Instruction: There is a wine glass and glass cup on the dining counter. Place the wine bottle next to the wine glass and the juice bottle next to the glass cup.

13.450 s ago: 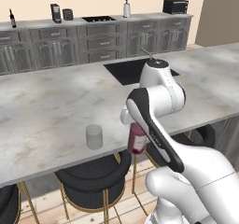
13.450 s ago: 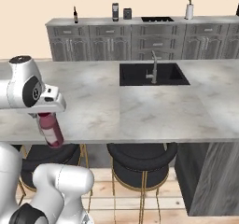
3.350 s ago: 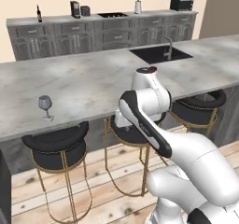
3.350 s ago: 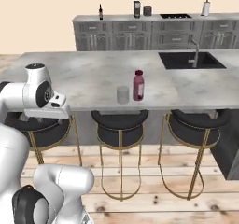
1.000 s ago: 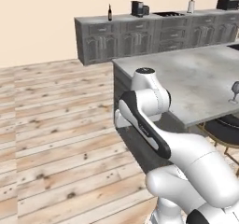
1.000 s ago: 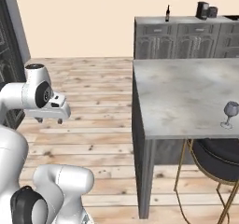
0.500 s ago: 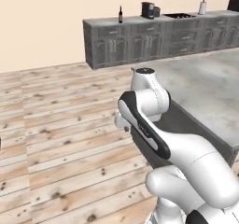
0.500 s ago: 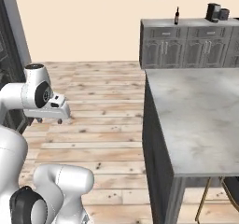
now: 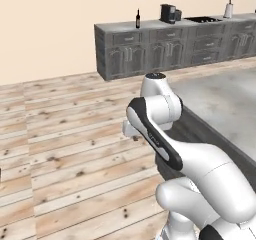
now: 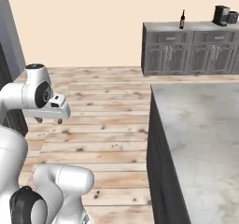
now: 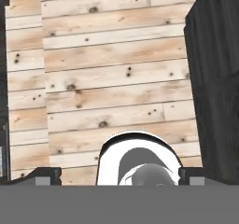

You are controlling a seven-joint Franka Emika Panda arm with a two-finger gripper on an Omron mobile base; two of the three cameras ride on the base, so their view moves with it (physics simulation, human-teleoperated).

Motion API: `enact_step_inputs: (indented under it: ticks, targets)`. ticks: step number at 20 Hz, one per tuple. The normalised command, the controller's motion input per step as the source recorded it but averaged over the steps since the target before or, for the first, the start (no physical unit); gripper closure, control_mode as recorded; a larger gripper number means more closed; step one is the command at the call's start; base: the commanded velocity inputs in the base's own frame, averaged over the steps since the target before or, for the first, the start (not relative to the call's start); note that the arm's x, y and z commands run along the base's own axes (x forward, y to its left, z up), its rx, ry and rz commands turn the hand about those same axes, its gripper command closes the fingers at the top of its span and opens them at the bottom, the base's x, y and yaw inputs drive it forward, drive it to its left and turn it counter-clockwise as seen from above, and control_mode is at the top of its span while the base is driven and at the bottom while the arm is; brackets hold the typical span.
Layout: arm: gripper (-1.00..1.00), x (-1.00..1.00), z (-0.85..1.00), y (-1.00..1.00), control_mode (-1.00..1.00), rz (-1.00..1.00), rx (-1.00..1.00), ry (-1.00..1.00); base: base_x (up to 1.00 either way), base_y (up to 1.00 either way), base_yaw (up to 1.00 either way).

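The wine bottle (image 10: 182,19) stands upright on the wall counter (image 10: 186,48), far ahead of the gripper (image 10: 48,120), presumably the next thing to fetch. The gripper hangs empty, fingers spread wide, tucked in as if for travel over the plank floor (image 11: 112,78). The dining counter (image 10: 196,134) lies beside it, its near end bare grey stone.

White Franka arm (image 9: 165,134) on a rounded white base

Glossy white shells, dark grey joint rings and bands; a boxy white hand with two small dark fingertips (image 10: 39,120).
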Motion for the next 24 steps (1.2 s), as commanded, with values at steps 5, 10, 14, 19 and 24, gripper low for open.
enact_step_inputs:
  ticks: [5,10,14,19,24]
  targets:
    - [-1.0,0.0,0.0,0.0,1.0,0.0,0.0,0.0,0.89,0.42,0.0]
    - [-1.0,0.0,0.0,0.0,1.0,0.0,0.0,0.0,0.9,0.4,0.0]
    - [-1.0,0.0,0.0,0.0,1.0,0.0,0.0,0.0,0.92,0.36,0.0]
    - [-1.0,0.0,0.0,0.0,1.0,0.0,0.0,0.0,0.94,0.27,0.0]
    - [-1.0,0.0,0.0,0.0,1.0,0.0,0.0,0.0,0.94,0.21,-0.03]
